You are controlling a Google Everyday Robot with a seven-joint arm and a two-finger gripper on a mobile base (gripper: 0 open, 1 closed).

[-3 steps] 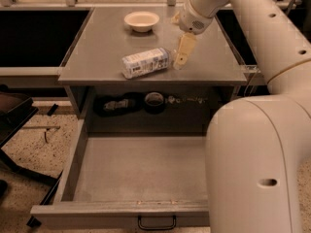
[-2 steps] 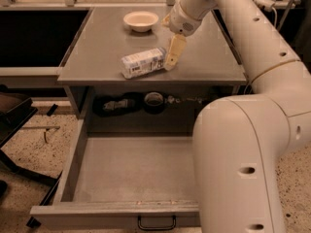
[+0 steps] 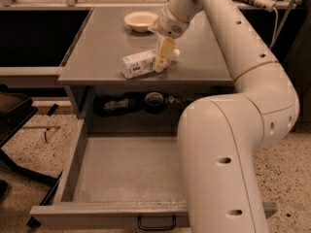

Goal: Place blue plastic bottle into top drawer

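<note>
Blue plastic bottle (image 3: 138, 64) lies on the bench (image 3: 97, 47) — my gripper (image 3: 161, 66) over its cap end — open, not gripping it.

One blue plastic bottle (image 3: 138, 64) lies by the front edge of the one table (image 3: 107, 38), one cream bowl (image 3: 140, 21) sits near its back edge, and one top drawer (image 3: 97, 208) stands open below. One gripper (image 3: 161, 66) hangs at the bottle's cap end, near the front edge
</note>
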